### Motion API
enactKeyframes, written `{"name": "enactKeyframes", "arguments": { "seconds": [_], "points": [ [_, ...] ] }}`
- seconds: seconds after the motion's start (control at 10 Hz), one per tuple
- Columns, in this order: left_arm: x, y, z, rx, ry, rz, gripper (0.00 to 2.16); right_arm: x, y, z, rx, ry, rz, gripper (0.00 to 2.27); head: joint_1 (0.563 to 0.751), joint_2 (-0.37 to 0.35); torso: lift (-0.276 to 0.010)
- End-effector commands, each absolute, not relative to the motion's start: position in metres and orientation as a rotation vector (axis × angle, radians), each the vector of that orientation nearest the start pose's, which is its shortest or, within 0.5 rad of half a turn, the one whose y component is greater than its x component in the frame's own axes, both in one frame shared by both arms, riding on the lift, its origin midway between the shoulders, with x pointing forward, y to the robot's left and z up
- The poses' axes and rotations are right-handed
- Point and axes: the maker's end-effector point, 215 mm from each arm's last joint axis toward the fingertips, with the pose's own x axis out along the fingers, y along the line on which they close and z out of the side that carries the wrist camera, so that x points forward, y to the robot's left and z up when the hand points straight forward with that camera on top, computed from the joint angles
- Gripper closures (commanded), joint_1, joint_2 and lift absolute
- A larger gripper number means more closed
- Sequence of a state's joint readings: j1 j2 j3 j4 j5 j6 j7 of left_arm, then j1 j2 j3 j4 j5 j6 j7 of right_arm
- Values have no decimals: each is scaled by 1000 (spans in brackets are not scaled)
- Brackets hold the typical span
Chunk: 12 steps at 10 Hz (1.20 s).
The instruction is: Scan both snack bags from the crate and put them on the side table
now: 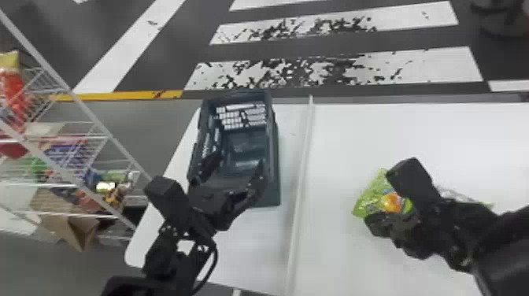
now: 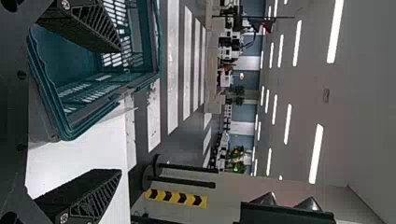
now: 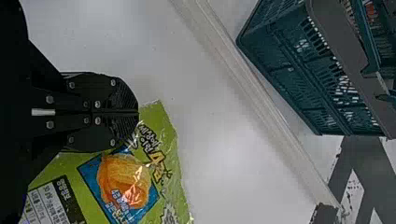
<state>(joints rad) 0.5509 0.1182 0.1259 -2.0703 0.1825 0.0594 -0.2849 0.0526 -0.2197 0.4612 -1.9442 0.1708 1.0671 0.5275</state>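
In the head view my left gripper (image 1: 235, 170) stands open over the near part of the dark teal crate (image 1: 275, 149). The left wrist view has the left gripper (image 2: 119, 109) with its fingers wide apart and the crate (image 2: 44, 79) beside and beyond one of them. My right gripper (image 1: 374, 225) is over the green snack bag (image 1: 370, 198) on the white table. In the right wrist view the right gripper (image 3: 138, 112) is shut, its fingers covering part of the snack bag (image 3: 170, 140); whether they pinch its film I cannot tell. Orange food is pictured on the bag.
A raised pale strip (image 1: 301, 177) divides the white tabletop (image 1: 354, 130) between crate and bag. A white wire shelf (image 1: 94, 118) with colourful packets stands at the left, with a cardboard box (image 1: 59, 220) low on it. Striped floor lies beyond the table.
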Motion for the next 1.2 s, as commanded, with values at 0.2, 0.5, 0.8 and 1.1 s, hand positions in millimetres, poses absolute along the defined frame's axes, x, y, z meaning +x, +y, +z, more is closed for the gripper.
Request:
{"name": "enactKeyframes", "arguments": {
  "seconds": [0.2,0.5,0.8,1.1],
  "points": [
    [426,242,-353,-27,99,-240,83,436,-51,-512,-332,851,683,2246,695,259,-87],
    [426,243,-352,-27,99,-242,83,462,-78,-520,-388,852,586,2246,695,227,-87],
    [425,242,-353,-28,102,-244,83,468,-99,-527,-395,870,543,2246,695,195,-87],
    [426,243,-353,-28,102,-244,83,475,-119,-531,-404,876,514,2246,695,170,-87]
  ]
}}
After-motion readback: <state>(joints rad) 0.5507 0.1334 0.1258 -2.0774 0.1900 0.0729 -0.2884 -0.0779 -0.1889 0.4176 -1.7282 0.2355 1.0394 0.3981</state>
